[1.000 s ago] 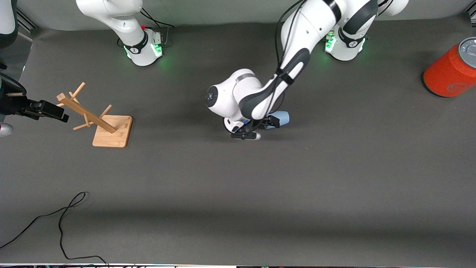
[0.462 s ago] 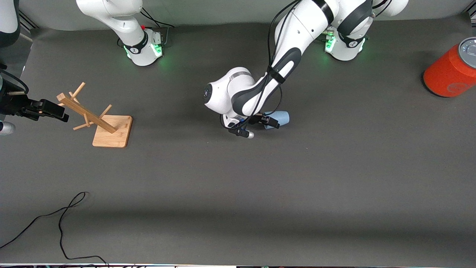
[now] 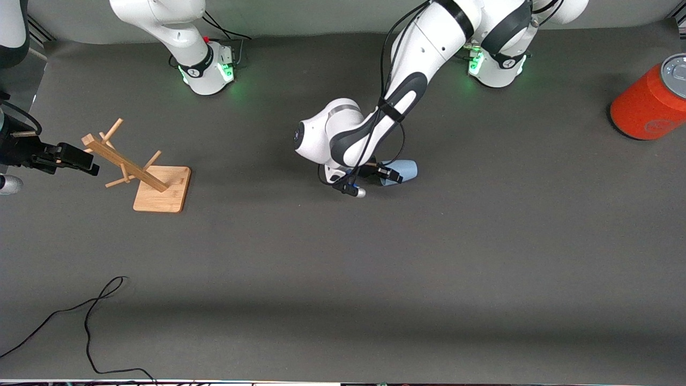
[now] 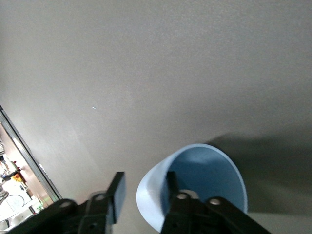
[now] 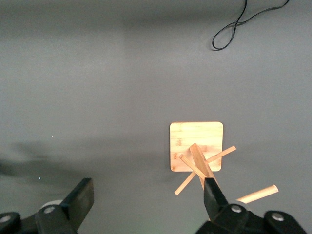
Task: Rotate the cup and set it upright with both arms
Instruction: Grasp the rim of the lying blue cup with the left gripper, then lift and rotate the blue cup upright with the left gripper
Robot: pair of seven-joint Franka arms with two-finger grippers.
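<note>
Front view: dark grey bench, light-blue cup lying on its side mid-bench, orange-red cylinder at the left arm's end, wooden rack, left wrist view: left gripper jaws astride the cup's rim, one finger inside, right wrist view: right gripper jaws wide apart above the rack.

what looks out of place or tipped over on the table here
The light-blue cup lies on its side mid-table, not upright; the left gripper has one finger inside its mouth and one outside, astride the rim. The wooden rack stands normally.
</note>
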